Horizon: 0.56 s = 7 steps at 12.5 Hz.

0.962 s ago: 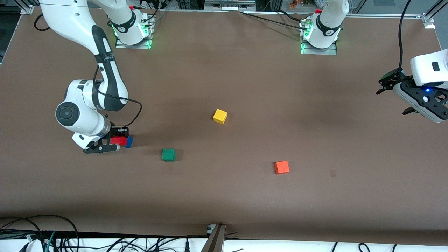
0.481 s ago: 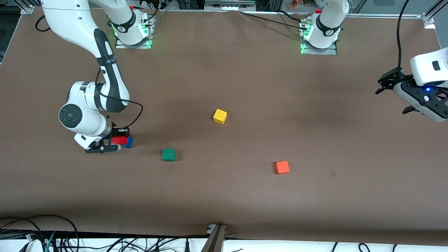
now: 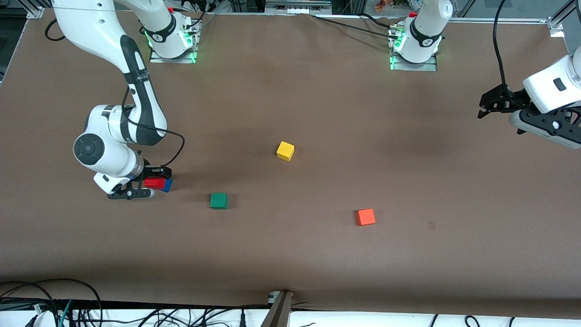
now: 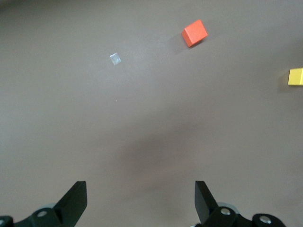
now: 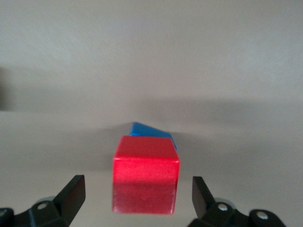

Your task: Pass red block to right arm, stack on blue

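The red block point(image 3: 154, 182) sits on top of the blue block point(image 3: 169, 185) near the right arm's end of the table. My right gripper point(image 3: 152, 183) is low around the red block, open, with a finger on each side. In the right wrist view the red block point(image 5: 146, 175) stands between the fingertips point(image 5: 75, 189) with a gap on both sides, and the blue block point(image 5: 149, 129) peeks out from under it. My left gripper point(image 3: 500, 119) is open and empty, up in the air over the left arm's end of the table point(image 3: 317, 113); it also shows in the left wrist view point(image 4: 140, 198).
A green cube point(image 3: 219, 200) lies beside the stack toward the table's middle. A yellow cube point(image 3: 285, 151) lies at mid-table. An orange cube point(image 3: 365, 217) lies nearer the front camera; the left wrist view shows it point(image 4: 194, 32) and the yellow cube point(image 4: 296, 76).
My left gripper has risen and turned a little toward the robots' bases. My right gripper has stayed around the red block with only a slight shift. The blocks have not moved.
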Available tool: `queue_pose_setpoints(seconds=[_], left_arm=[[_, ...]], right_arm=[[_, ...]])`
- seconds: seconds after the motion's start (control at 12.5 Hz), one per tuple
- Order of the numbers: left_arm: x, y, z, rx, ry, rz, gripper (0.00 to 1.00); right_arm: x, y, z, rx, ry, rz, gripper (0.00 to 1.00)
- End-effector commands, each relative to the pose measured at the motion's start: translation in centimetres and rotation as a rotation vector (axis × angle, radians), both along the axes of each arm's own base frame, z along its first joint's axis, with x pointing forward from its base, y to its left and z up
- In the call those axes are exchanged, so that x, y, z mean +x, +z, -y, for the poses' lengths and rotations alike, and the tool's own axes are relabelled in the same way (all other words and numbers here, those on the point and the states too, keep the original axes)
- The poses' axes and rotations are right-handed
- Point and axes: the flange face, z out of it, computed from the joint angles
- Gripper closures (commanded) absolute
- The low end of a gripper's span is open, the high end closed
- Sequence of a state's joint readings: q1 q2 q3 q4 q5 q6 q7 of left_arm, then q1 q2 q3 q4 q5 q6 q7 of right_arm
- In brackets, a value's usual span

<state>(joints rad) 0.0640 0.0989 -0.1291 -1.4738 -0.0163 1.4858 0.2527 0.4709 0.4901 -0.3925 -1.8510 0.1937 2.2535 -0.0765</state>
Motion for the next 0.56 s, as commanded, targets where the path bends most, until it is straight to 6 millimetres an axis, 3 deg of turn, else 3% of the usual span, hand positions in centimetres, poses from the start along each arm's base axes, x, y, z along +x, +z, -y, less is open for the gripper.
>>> queue_pose_setpoints(seconds=[0.0,0.08,0.24,0.4,0.48], left_arm=[[-2.6,-0.2,0.2,0.005,0.155,0.006,0.0],[-3.1,-0.7,0.2,0.013,0.177,0.017,0.0],[-3.6,-1.8,-0.2,0.025,0.18,0.002,0.0],[-3.4,-1.8,-0.7,0.025,0.191,0.002,0.0],[-3.0,-1.8,-1.2,0.025,0.189,0.004,0.0]], right_arm=[[0.1,8.7,2.2,0.035,-0.042,0.051,0.0],[0.4,12.2,4.0,0.044,-0.063,0.082,0.0],[0.4,17.5,5.7,0.028,-0.062,0.056,0.0],[0.2,24.2,6.3,-0.044,-0.048,-0.011,0.0],[-0.3,26.2,6.5,-0.07,-0.048,-0.039,0.0]])
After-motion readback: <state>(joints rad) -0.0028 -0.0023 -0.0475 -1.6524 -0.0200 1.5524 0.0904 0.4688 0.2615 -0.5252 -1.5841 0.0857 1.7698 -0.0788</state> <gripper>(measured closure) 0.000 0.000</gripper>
